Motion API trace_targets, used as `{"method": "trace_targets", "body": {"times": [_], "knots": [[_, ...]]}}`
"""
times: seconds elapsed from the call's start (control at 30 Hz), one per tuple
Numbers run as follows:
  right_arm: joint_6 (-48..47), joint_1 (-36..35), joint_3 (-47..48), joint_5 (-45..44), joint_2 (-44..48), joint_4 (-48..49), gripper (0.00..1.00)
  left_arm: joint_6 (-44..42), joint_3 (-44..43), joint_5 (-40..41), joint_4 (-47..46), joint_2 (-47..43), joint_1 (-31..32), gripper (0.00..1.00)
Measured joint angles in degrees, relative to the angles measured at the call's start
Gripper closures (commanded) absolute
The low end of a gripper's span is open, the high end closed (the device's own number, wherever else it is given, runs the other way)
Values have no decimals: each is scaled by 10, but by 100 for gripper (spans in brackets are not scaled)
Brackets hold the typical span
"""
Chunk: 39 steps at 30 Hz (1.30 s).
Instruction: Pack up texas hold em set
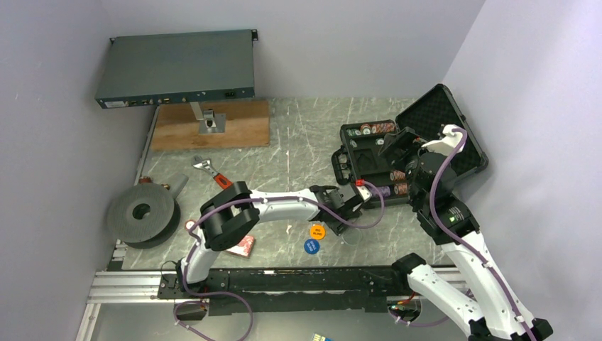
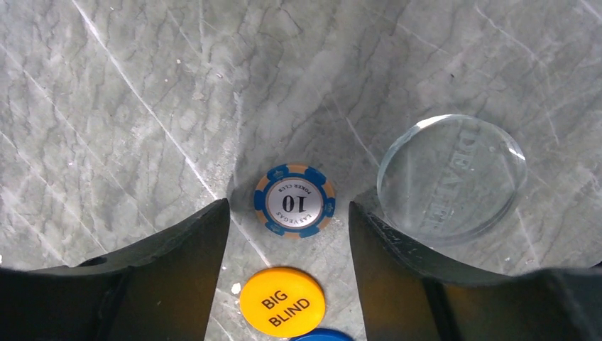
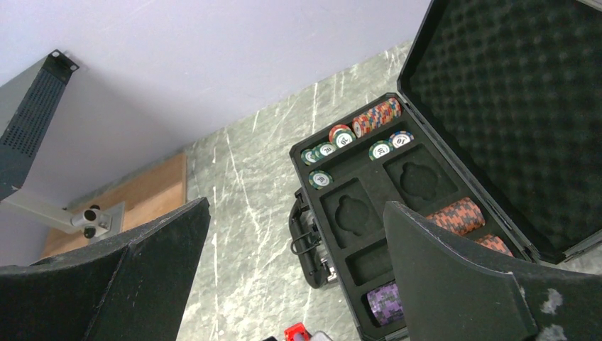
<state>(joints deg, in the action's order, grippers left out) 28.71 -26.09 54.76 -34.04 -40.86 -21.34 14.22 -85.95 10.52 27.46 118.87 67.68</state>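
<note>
Poker case [image 1: 353, 155], black and hard-shelled, is sitting open on the far right of the marbled bench [image 1: 298, 135]. Its lid [image 1: 444, 114] is leaning back toward the right wall, and chip stacks [image 1: 376, 128] are lying in some slots. Seen from above, the left arm [image 1: 284, 202] is stretching across the middle of the bench, the left jaws hanging just beside the case's near left corner, while the right arm [image 1: 465, 266] is hanging over the case. An orange disc [image 1: 317, 231] and a blue disc [image 1: 311, 246] are lying just beside each other toward the near edge, and the red card deck [image 1: 246, 246] is lying partly under the left arm's elbow. A red-handled wrench [image 1: 213, 172] is lying on the left side, and a rack-mount box [image 1: 177, 67] is standing at the far left.

From the left wrist, the left jaws are standing apart, with a blue-and-orange "10" chip [image 2: 294, 200] lying flat on the bench between them, touching neither. A clear dealer button [image 2: 452, 177] is lying just outside one finger, its edge hidden behind it; the orange disc is reading "BIG BLIND".

From the right wrist, the right jaws are standing wide apart, gripping nothing, above the open case. Green-and-white chips [image 3: 323, 153] are lying loose in a far slot, while an orange stack [image 3: 458, 213] and a purple stack [image 3: 387, 302] are filling near ones.
</note>
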Motion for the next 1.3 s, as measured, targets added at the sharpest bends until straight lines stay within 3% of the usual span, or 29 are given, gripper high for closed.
{"method": "trace_targets", "body": {"times": [0.13, 0.43, 0.63, 0.9, 0.97, 1.17, 1.3], "knots": [[0, 0, 0, 0, 0, 0, 4, 2, 0, -13, 0, 1, -6, 39], [0, 0, 0, 0, 1, 0, 3, 16, 5, -33, -7, 4, -17, 57], [0, 0, 0, 0, 1, 0, 4, 18, 14, -42, -15, -2, -17, 87], [0, 0, 0, 0, 0, 0, 4, 18, 20, -33, -27, -11, -20, 91], [0, 0, 0, 0, -1, 0, 3, 17, 20, -31, -24, -13, -20, 87], [0, 0, 0, 0, -1, 0, 4, 15, 31, -18, 2, -28, -12, 29], [1, 0, 0, 0, -1, 0, 4, 10, 31, 1, 13, -39, 7, 22]]}}
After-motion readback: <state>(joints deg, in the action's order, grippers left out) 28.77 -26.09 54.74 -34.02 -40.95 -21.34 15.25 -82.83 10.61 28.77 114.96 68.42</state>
